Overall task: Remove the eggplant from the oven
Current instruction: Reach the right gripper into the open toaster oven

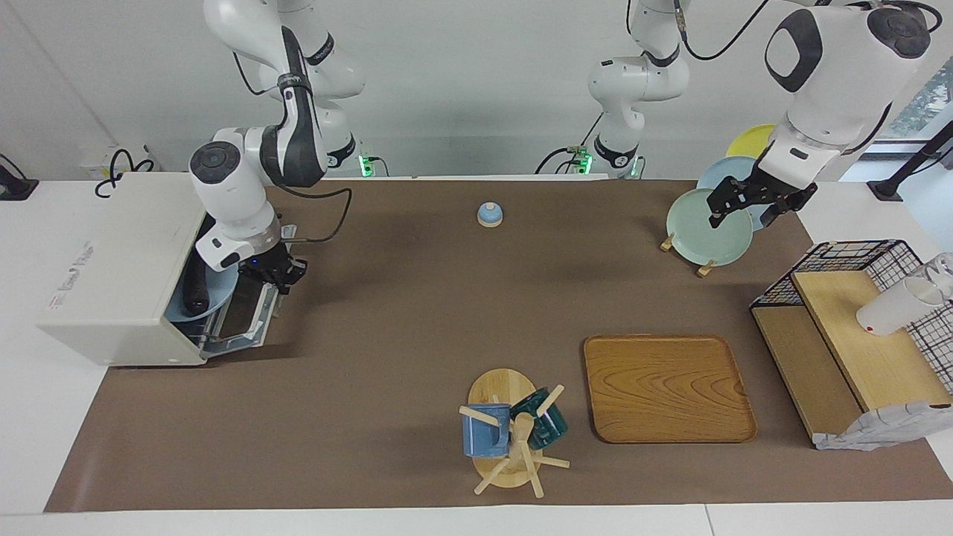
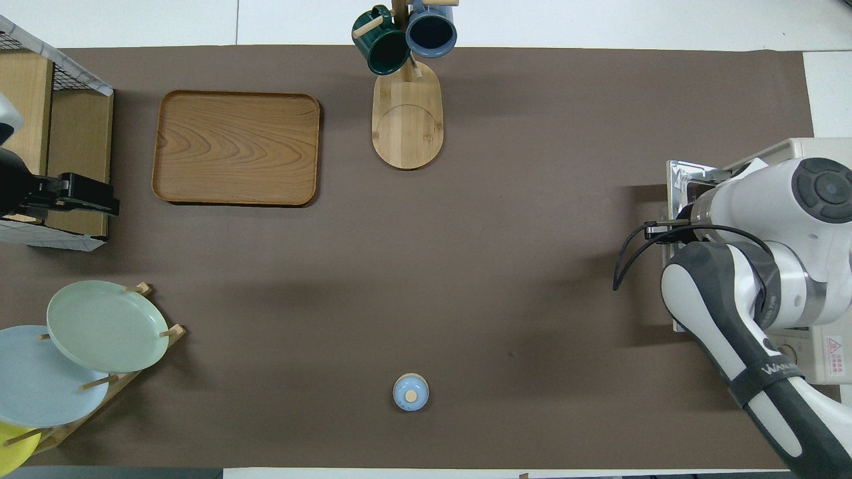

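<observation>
The cream-white oven (image 1: 112, 283) stands at the right arm's end of the table, its top also visible in the overhead view (image 2: 815, 150). Its drop-down door (image 1: 242, 320) hangs open, almost flat. Inside, the dark eggplant (image 1: 197, 286) lies on a light blue plate (image 1: 212, 305). My right gripper (image 1: 279, 277) is shut, its tips at the door's outer handle edge; the arm partly hides it from above. My left gripper (image 1: 748, 207) waits open by the wire basket shelf and also shows in the overhead view (image 2: 100, 197).
A wooden tray (image 1: 668, 387) and a mug tree (image 1: 514, 432) with two mugs sit farthest from the robots. A small blue lid (image 1: 489, 214) lies close to the robots. Plates (image 1: 707, 227) in a rack and a wire basket shelf (image 1: 856, 260) stand at the left arm's end.
</observation>
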